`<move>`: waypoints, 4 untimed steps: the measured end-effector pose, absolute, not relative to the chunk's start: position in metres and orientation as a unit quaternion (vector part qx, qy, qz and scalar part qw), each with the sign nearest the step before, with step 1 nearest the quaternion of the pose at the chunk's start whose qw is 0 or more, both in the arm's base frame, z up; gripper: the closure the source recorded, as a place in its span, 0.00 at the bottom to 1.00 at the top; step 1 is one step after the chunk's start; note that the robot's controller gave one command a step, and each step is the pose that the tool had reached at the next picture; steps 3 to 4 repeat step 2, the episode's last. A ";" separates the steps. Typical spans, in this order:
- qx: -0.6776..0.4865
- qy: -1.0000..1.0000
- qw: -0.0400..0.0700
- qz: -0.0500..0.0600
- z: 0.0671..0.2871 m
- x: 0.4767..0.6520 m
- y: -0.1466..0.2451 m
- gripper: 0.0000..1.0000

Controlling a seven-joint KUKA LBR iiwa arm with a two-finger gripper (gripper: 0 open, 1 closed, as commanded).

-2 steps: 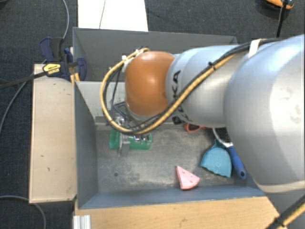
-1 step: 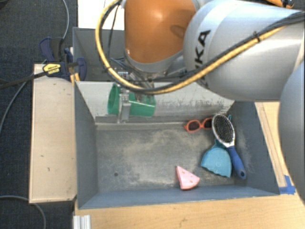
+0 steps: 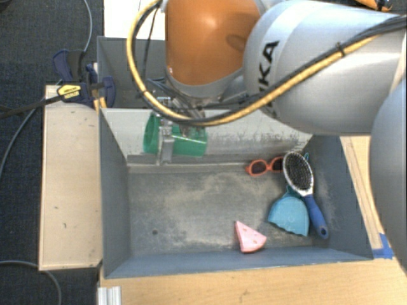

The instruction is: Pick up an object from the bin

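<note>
Claw (image 3: pixel 166 150) sits low at the bin's far wall, about 11 o'clock, under the arm's orange cover (image 3: pixel 206 30). Open or closed: cannot tell. One grey part of it crosses the front of a green cup (image 3: pixel 189 145); green shows on both sides of it. Whether the cup is gripped is unclear.

Grey bin (image 3: pixel 184 208) has a mostly bare floor at centre and left. A hairbrush (image 3: pixel 299 173) with a black head and blue handle lies at 2 to 4 o'clock. A light blue scoop-shaped piece (image 3: pixel 289 216) at 4 o'clock touches the brush handle. Orange glasses (image 3: pixel 264 166) lie at 1 o'clock, just beside the brush head. A pink wedge (image 3: pixel 249 237) lies at 5 o'clock, near the front wall, apart from the rest.
</note>
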State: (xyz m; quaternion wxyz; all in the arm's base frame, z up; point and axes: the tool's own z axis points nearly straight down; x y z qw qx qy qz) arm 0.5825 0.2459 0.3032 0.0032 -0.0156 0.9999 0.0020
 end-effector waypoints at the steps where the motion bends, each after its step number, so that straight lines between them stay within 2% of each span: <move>1: -0.013 1.000 0.005 0.002 0.300 0.583 0.246 1.00; 2: -0.015 1.000 -0.003 0.000 0.307 0.582 0.243 1.00; 4: -0.015 1.000 -0.003 0.000 0.307 0.582 0.243 1.00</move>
